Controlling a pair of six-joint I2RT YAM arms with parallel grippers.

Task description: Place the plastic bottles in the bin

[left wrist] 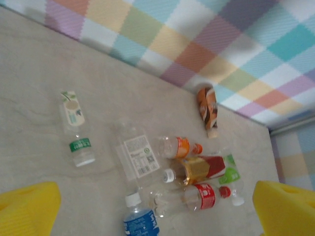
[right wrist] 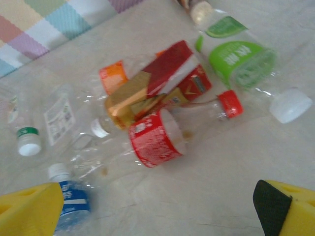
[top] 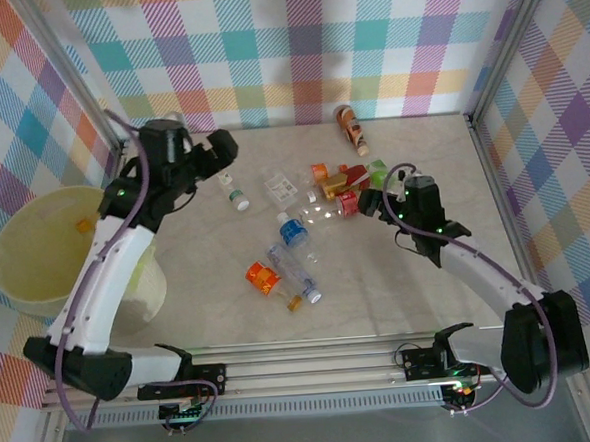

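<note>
Several plastic bottles lie scattered on the table: a green-banded one [top: 235,193], a clear flattened one with a white label [top: 281,187], a blue-labelled one [top: 292,228], an orange-labelled one [top: 263,276] and a brown one [top: 349,127] at the back. My left gripper [top: 221,150] hangs open above the table's back left, right of the bin [top: 37,262]. Between its yellow fingertips [left wrist: 29,209] nothing is held; bottles [left wrist: 197,196] lie far below. My right gripper [top: 369,204] is open beside the red-labelled bottle [right wrist: 157,137], well above the table. A green-labelled bottle [right wrist: 236,61] lies beyond.
The bin stands off the table's left edge, with a small orange thing [top: 85,225] inside. Metal frame posts [top: 489,109] and checked walls close off the back and sides. Bare tabletop [top: 430,303] stretches along the front and right.
</note>
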